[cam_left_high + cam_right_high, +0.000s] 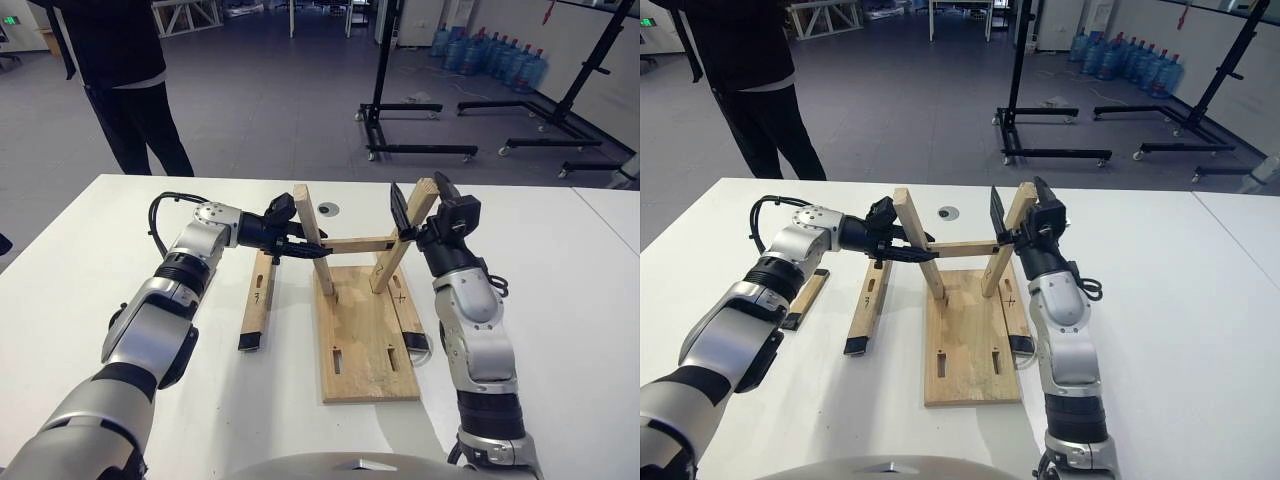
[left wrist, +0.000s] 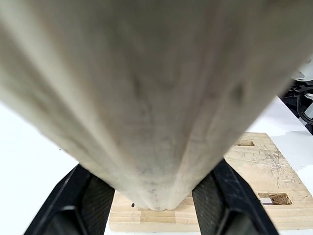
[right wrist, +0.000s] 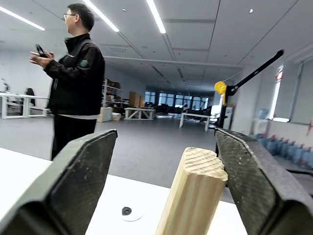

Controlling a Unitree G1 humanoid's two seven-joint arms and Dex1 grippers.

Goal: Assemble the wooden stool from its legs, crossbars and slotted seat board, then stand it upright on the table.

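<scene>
Checking grip and handling on the half-built frame. The seat board (image 1: 368, 350) lies flat, slots up, about midway between the left and right edges of the worktop (image 1: 560, 300). Two legs stand in its far slots and splay apart at the tops: the left-hand leg (image 1: 307, 210) and the right-hand leg (image 1: 388, 265). A crossbar (image 1: 358, 244) bridges them at about mid-height. The left gripper (image 1: 306, 248) has its fingers (image 2: 93, 203) closed narrow on the left-hand leg, level with the crossbar joint, and the wrist view shows the wood seated between both. The right gripper (image 1: 420, 205) has its fingers (image 3: 73, 186) wide, straddling the top of the right-hand leg. The leg sits close to one finger with a clear gap to the other, so it is not clamped. Spare parts: a loose leg (image 1: 258, 305) lies flat just beside the board's left side, a second spare leg (image 1: 408, 318) lies along its right side, and a further stick (image 1: 805, 297) lies nearer the left edge. Judgement: bare softwood, so light, rigid and grippy enough for rubber pads, but the joints look like push-fits and probably loose. Any sideways pull may lever a leg out of its slot. Best hold is across the flat faces of a leg, close to the crossbar joint, not at the tip. The board, being flat, is probably best steadied by pressing rather than lifted.
</scene>
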